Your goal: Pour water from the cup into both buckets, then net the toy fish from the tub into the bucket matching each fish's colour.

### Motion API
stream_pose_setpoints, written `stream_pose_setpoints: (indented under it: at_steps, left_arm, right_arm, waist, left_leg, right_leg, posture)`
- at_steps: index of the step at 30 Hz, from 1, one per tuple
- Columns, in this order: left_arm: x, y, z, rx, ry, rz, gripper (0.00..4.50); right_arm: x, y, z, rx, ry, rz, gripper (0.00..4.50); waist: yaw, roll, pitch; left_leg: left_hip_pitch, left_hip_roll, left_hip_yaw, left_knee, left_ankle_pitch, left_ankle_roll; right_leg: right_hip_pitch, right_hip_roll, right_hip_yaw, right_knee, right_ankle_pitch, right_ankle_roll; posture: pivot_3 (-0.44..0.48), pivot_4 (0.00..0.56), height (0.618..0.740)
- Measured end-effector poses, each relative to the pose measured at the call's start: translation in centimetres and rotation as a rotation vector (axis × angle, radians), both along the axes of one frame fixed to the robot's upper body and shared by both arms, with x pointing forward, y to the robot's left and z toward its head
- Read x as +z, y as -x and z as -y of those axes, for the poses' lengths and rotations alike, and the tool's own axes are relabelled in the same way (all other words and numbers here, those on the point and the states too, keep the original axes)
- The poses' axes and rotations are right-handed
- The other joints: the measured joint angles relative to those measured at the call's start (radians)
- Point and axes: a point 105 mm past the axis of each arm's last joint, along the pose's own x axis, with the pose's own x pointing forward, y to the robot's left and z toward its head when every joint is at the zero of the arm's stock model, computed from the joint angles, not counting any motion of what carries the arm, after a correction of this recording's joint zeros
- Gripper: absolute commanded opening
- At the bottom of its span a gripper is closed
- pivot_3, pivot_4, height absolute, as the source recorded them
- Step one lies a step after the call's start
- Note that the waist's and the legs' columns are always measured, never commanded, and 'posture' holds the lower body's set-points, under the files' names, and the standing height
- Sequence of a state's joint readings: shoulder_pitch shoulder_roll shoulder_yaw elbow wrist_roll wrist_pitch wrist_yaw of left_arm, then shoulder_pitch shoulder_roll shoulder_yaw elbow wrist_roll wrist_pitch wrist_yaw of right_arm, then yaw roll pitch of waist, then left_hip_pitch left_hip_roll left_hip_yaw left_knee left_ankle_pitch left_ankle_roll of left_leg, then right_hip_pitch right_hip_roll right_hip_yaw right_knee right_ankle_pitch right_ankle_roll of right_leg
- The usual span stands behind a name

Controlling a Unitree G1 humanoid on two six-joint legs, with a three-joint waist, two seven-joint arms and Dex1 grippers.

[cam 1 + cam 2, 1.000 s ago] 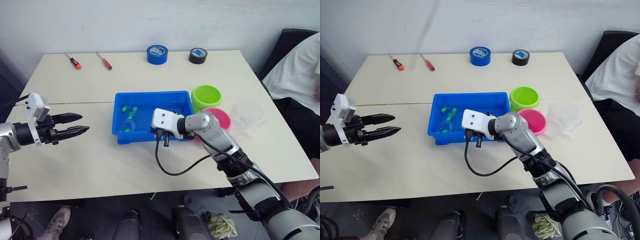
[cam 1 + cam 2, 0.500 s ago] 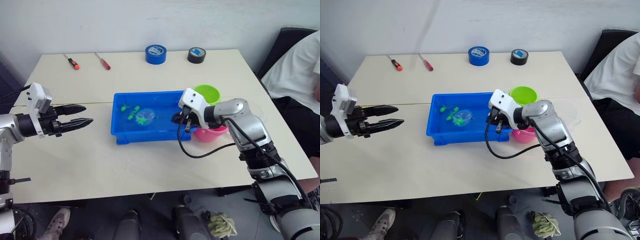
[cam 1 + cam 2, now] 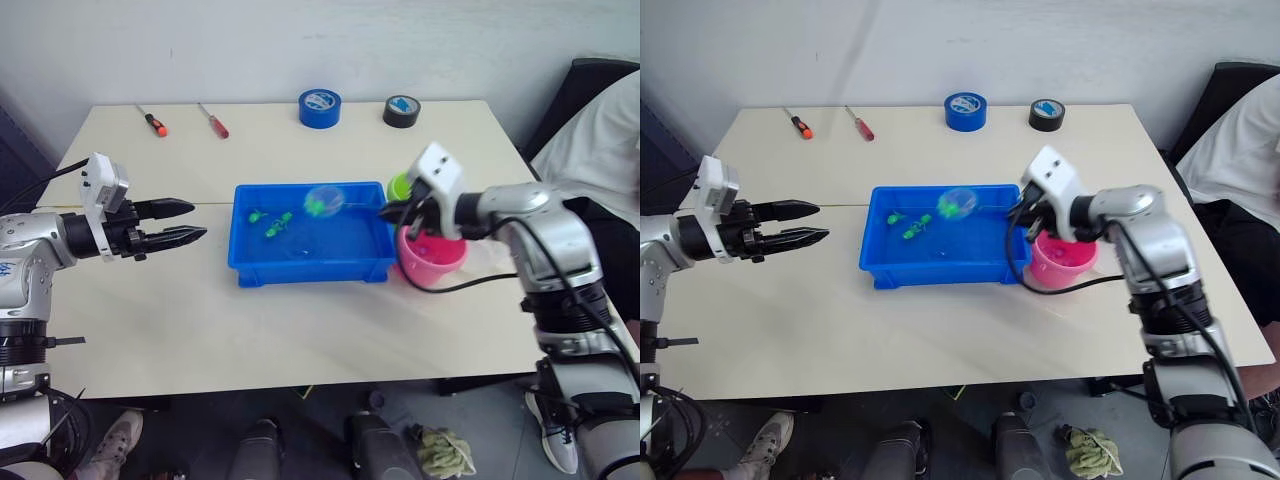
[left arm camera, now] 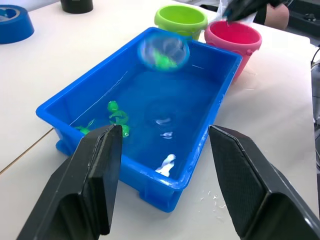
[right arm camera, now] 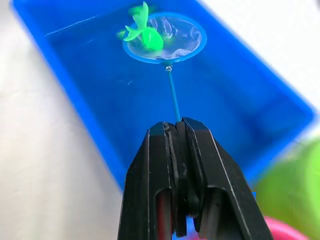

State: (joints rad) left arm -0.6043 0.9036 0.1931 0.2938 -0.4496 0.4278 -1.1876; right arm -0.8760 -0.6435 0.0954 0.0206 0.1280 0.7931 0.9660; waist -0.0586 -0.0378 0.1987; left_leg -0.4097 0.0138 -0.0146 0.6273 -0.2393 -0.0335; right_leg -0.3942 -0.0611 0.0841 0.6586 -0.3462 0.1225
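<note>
Green plastic toy fish (image 5: 144, 36) now rides the raised blue-rimmed mesh net (image 5: 165, 37) – right gripper (image 5: 176, 135) clamped on its stick, left gripper (image 3: 178, 224) fingers apart – lime green pail (image 4: 181, 18) next.

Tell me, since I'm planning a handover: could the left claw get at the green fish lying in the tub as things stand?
Probably yes. The left claw is open, pointing at the tub from beside it. Nothing lies between them, and the net is raised over the far side.
</note>
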Motion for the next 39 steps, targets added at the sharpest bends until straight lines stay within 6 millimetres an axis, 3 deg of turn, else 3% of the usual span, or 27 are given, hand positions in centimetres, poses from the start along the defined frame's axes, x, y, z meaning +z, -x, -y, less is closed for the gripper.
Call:
stream_pose_setpoints:
  at_steps: [11,16,21,27,39]
  left_arm:
    - [0.0,-1.2,0.9,-0.036,0.006,0.004,3.03]
    - [0.5,-1.7,1.8,-0.07,0.002,0.023,3.03]
    - [0.6,-2.1,2.3,-0.095,0.001,0.021,3.03]
    - [1.0,-2.5,2.9,-0.118,0.009,0.049,3.03]
    - [0.7,-3.1,3.2,-0.113,0.005,0.092,3.03]
  right_arm:
    - [1.8,-1.5,8.9,-0.297,0.071,0.094,0.0]
    - [0.7,-1.9,11.2,-0.374,0.179,0.147,0.0]
    - [-0.6,-1.4,11.9,-0.36,0.341,0.202,0.0]
    - [-1.4,-0.7,10.7,-0.271,0.575,0.363,0.0]
    - [-1.0,-1.2,9.1,-0.166,0.873,0.678,0.0]
  waist:
    - [0.002,0.0,0.0]
    - [0.003,0.0,0.0]
    - [0.001,0.001,0.0]
    - [0.002,0.001,0.0]
    - [0.003,0.001,0.0]
  left_leg:
    - [-0.001,0.0,0.002,0.0,0.0,0.0]
    - [-0.001,0.0,0.002,0.0,0.0,0.0]
    - [-0.001,0.0,0.003,0.0,0.0,0.0]
    - [-0.001,0.0,0.003,0.001,0.0,0.0]
    - [-0.001,0.0,0.003,0.001,0.0,0.0]
  right_leg:
    - [-0.001,0.001,0.001,-0.001,0.0,0.0]
    - [-0.001,0.005,0.001,0.0,0.0,0.0]
    - [-0.002,0.007,0.003,0.0,0.0,0.0]
    - [-0.002,0.008,0.003,0.001,0.0,0.001]
    - [-0.002,0.008,0.003,0.001,0.0,0.001]
  posture:
    - [0.0,0.15,0.734]
    - [0.0,0.15,0.734]
    - [0.0,0.15,0.734]
    - [0.0,0.15,0.734]
    - [0.0,0.15,0.734]
